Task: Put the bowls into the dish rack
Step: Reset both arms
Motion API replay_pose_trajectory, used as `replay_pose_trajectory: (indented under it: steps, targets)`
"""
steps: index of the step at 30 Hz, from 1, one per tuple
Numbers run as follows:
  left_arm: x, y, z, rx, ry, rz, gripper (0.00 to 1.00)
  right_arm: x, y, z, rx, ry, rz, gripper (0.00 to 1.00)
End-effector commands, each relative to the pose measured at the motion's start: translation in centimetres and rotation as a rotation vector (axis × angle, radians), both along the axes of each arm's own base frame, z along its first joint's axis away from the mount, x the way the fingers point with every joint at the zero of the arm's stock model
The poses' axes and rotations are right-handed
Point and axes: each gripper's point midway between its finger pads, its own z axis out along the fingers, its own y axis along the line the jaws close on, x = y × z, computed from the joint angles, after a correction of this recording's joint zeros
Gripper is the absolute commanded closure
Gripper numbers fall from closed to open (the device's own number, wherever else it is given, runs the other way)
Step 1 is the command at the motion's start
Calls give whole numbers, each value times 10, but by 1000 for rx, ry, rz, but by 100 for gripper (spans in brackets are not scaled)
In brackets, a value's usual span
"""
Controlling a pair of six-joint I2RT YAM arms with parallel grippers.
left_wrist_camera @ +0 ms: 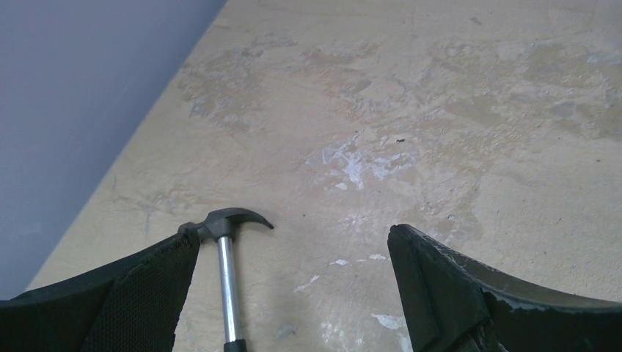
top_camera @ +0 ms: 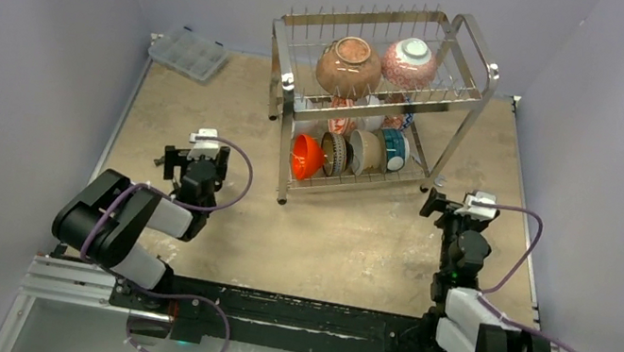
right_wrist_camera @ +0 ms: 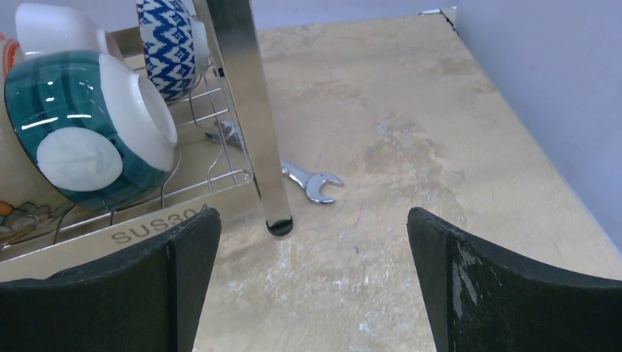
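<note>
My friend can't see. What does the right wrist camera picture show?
A teal-and-white bowl stands on edge in the steel dish rack, a wrench lying beside its leg. The right gripper is open over the table.

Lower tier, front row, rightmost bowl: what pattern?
Teal bowl, darker crosshatch stripes, white interior and pale foot; right wrist view shows it best.

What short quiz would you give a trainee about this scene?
1. True or false: the left tool is shut on the dark-headed steel-handled hammer.
2. Where in the shiny steel wire dish rack is the bright orange ceramic bowl? A upper tier; B lower tier; C neither.
3. Fill in: near the rack's leg lies a silver ___.
Key: 1 false, it is open; 2 B; 3 open-end wrench.
</note>
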Motion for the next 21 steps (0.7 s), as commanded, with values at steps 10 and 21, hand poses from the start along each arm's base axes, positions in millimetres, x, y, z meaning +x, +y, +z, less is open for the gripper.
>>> replay_pose_trajectory:
  steps: [10,21]
  targets:
    - [37,1,10,-127,-170,-161,1,38,6,42,-39,-236,33,1]
    - [37,11,7,-149,-175,-93,1,70,1,9,-40,-99,3,1]
